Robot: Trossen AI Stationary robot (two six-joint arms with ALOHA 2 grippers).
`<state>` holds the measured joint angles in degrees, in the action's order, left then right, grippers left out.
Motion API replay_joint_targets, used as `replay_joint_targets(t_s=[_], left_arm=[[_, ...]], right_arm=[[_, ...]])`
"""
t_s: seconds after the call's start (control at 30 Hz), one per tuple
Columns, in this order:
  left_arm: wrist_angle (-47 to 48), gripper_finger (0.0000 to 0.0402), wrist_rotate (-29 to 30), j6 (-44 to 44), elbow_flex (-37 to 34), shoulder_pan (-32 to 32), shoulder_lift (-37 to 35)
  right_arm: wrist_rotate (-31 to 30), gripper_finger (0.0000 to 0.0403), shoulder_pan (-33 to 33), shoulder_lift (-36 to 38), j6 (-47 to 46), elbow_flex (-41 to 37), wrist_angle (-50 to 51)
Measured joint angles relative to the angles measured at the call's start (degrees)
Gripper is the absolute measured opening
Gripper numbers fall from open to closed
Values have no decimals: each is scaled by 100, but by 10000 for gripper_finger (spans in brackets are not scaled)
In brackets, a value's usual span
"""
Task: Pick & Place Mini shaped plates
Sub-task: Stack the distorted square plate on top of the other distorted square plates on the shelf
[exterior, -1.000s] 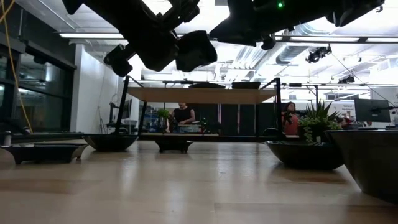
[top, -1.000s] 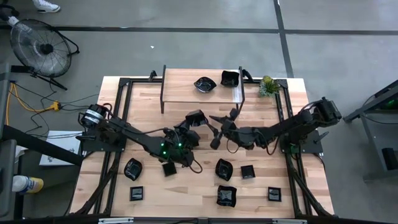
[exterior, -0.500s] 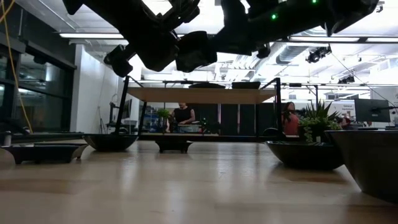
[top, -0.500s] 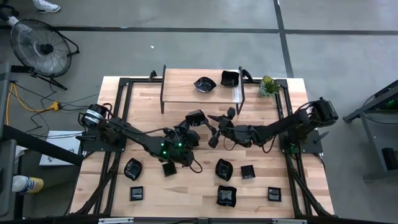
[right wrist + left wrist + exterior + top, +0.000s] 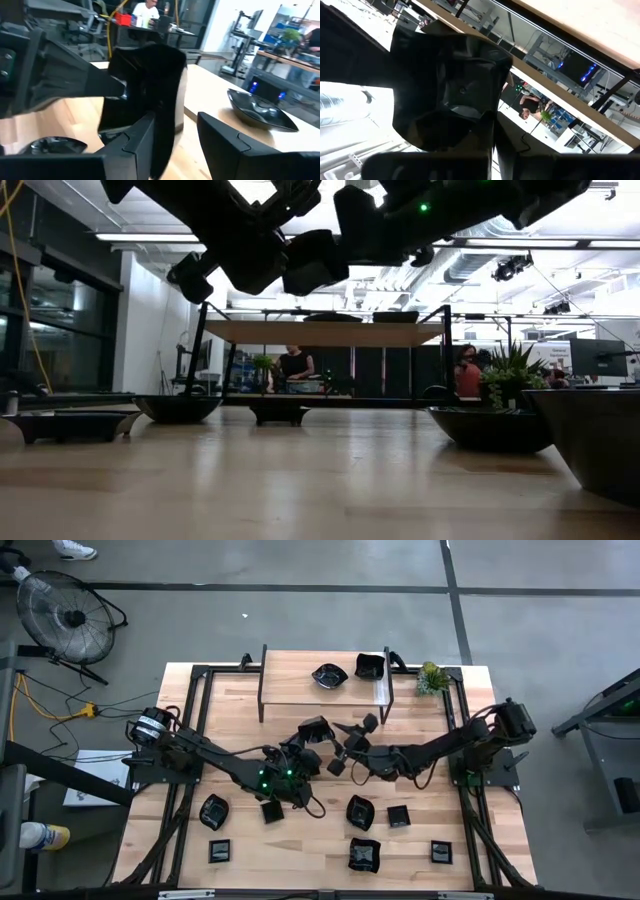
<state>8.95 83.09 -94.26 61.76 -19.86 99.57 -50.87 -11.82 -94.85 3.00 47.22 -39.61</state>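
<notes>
Handover lined up above the desk (image 5: pixel 230 690)

The square plate (image 5: pixel 314 729) is kept clamped in the left hand (image 5: pixel 312 736); the right hand (image 5: pixel 345 748), parted, has been brought in against it, so transfer looks imminent.

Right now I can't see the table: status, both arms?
Left gripper shut on square plate, mid-air over table centre. Right gripper open, closing in on it. Nothing between them.

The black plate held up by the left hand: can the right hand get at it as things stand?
Probably yes. The right hand is open beside the black plate, which the left hand holds above the table; nothing stands between them.
</notes>
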Motion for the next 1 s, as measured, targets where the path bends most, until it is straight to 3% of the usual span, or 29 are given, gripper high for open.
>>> replay_joint_targets(t_s=[0.23,0.87,1.0], left_arm=[[-2,0,-7,2,0,-2,0],[-2,0,-17,8,0,-2,0],[2,0,-25,13,0,-7,0]], right_arm=[[-399,128,-104,0,0,0,80],[-104,12,-63,0,-27,0,82],[3,4,2,0,-82,0,103]])
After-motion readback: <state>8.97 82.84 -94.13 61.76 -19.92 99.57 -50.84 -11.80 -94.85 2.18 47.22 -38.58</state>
